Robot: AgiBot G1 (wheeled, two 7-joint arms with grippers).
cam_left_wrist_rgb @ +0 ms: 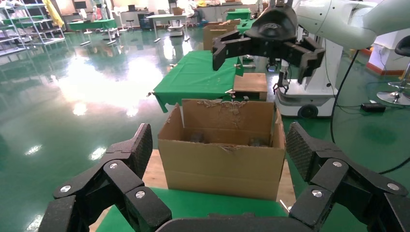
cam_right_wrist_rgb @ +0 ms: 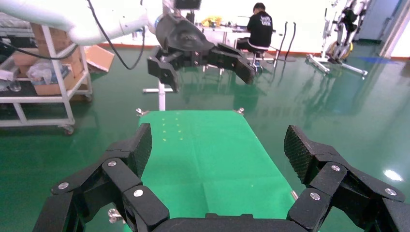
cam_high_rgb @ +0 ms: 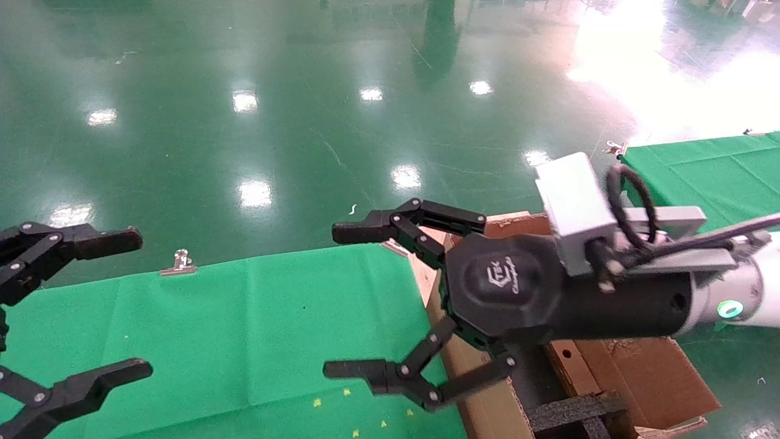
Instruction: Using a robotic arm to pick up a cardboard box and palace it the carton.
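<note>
Left gripper [cam_high_rgb: 137, 305] at the left edge of the head view, over the near end of the green-covered table [cam_high_rgb: 256, 341]. Fingers spread wide, nothing between them.

Table cloth [cam_high_rgb: 183, 366] bare green with a few small yellow specks; a metal clip [cam_high_rgb: 178, 262] on its far edge.

Right gripper [cam_high_rgb: 341, 302] on the white arm [cam_high_rgb: 755, 292], raised above the gap between table and carton, pointing toward the left. Fingers fully apart, holding nothing. Grey camera block [cam_high_rgb: 573, 201] with a looped black cable on the wrist.

Carton [cam_left_wrist_rgb: 221, 159] just beside the table's right end: large, brown, corrugated, open top, ragged torn flaps, black foam [cam_high_rgb: 573, 411] inside.

A narrow brown cardboard piece with a small round hole [cam_high_rgb: 568, 353] lies inside the carton under the wrist; cannot tell whether it is the small box.
</note>
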